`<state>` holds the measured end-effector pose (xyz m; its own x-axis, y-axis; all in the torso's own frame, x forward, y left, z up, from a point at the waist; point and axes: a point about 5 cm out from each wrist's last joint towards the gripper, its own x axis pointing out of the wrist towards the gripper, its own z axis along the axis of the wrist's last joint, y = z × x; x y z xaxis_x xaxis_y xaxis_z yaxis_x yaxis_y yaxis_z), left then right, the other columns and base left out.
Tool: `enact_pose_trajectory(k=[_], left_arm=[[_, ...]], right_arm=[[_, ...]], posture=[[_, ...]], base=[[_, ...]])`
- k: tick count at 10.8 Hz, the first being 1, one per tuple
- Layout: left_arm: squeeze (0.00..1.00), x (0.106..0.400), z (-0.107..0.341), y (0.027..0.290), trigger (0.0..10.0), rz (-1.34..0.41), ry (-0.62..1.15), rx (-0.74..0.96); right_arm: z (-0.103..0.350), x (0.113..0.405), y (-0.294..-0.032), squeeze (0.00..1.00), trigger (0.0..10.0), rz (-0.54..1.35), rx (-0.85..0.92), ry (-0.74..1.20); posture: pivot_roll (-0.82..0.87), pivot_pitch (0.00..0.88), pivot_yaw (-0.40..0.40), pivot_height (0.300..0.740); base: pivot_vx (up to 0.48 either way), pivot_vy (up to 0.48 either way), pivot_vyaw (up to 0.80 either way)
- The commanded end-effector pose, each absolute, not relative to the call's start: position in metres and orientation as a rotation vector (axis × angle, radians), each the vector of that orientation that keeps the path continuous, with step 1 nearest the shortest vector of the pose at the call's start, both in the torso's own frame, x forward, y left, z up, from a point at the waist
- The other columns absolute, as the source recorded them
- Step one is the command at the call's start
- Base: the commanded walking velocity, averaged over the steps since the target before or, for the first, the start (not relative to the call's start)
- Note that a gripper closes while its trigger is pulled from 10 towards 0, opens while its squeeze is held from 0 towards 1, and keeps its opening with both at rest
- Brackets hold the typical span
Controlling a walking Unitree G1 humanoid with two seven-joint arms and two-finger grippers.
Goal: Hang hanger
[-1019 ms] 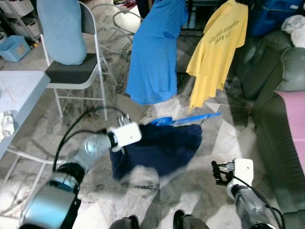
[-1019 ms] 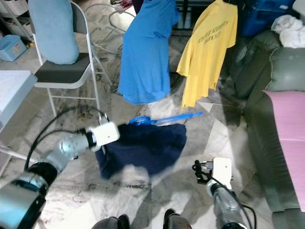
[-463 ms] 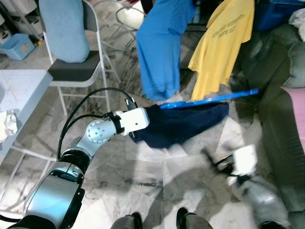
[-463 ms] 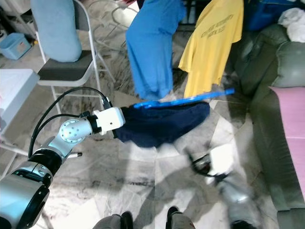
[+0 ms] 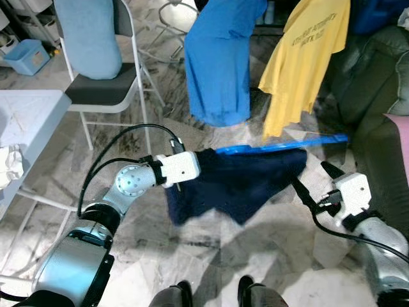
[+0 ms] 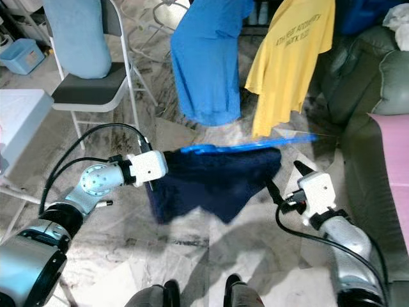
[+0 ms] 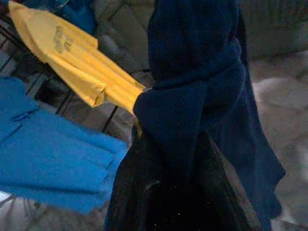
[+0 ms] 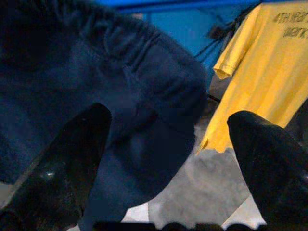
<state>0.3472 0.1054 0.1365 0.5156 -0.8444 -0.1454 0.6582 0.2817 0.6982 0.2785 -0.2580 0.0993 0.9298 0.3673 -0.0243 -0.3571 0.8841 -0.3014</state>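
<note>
- While my left pincer (image 5: 181, 187) was clamped tight on one end of the navy garment (image 5: 239, 182), the cloth bunched up between its fingers and drooped off to that pincer's right.
- Blue hanger (image 5: 281, 146) ran along the top edge of that navy thing, stretching from just past my left pincer over toward my right one, held up off the marble floor (image 5: 192, 256).
- My right pincer (image 5: 313, 185) had its fingers spread wide apart, one black fingertip (image 8: 72, 159) on each side of the garment's far corner, right up next to it. Couldn't tell if it actually touched.
- Beyond both pincers hung a bright blue shirt (image 5: 220, 61) and a yellow t-shirt (image 5: 307, 64) side by side.
- Off past my left pincer stood a folding chair (image 5: 102, 83) with a light blue cushion (image 5: 86, 35).
- Green sofa (image 6: 374, 128) sat out beyond my right pincer.
</note>
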Motion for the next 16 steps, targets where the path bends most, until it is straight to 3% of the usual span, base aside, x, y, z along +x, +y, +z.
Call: enact_pose_trajectory(k=[1, 4, 5, 7, 8, 9, 13, 14, 16], left_arm=[[0.0, 0.345, 0.137, 0.107, 10.0, -1.036, -0.293, 0.766], [0.0, 0.34, 0.134, 0.102, 10.0, -1.079, -0.309, 0.74], [0.0, 0.338, 0.133, 0.102, 10.0, -1.087, -0.311, 0.732], [0.0, 0.338, 0.133, 0.102, 10.0, -1.09, -0.315, 0.721], [0.0, 0.337, 0.134, 0.1, 10.0, -1.099, -0.33, 0.704], [0.0, 0.335, 0.135, 0.098, 10.0, -1.124, -0.343, 0.693], [0.0, 0.33, 0.137, 0.094, 10.0, -1.182, -0.384, 0.656], [0.0, 0.328, 0.138, 0.093, 10.0, -1.19, -0.391, 0.644], [0.0, 0.328, 0.138, 0.096, 10.0, -1.186, -0.386, 0.63]], right_arm=[[0.098, 0.276, -0.258, 0.0, 10.0, 0.396, -0.324, -0.016], [0.098, 0.277, -0.264, 0.0, 10.0, 0.368, -0.356, 0.014], [0.099, 0.28, -0.265, 1.0, 10.0, 0.35, -0.307, 0.0], [0.098, 0.282, -0.263, 1.0, 10.0, 0.343, -0.319, 0.01], [0.096, 0.281, -0.265, 0.15, 10.0, 0.328, -0.288, 0.015], [0.094, 0.283, -0.268, 0.0, 10.0, 0.319, -0.26, 0.023], [0.087, 0.3, -0.256, 0.0, 10.0, 0.371, -0.243, 0.068], [0.084, 0.304, -0.252, 0.0, 0.0, 0.361, -0.247, 0.07], [0.081, 0.306, -0.25, 0.0, 0.0, 0.318, -0.256, 0.058]], posture=[[-0.16, 0.226, 0.137, 0.74], [-0.16, 0.231, 0.136, 0.74], [-0.15, 0.231, 0.136, 0.74], [-0.15, 0.231, 0.134, 0.74], [-0.15, 0.231, 0.133, 0.74], [-0.15, 0.231, 0.134, 0.74], [-0.14, 0.232, 0.14, 0.74], [-0.12, 0.234, 0.138, 0.74], [-0.11, 0.237, 0.137, 0.74]], base=[[0.0, 0.0, 0.0], [0.0, 0.0, 0.0], [0.0, 0.0, 0.0], [0.0, 0.0, 0.0], [0.0, 0.0, 0.0], [0.0, 0.0, 0.0], [0.0, 0.0, 0.0], [0.0, 0.0, 0.0], [0.0, 0.0, 0.0]])
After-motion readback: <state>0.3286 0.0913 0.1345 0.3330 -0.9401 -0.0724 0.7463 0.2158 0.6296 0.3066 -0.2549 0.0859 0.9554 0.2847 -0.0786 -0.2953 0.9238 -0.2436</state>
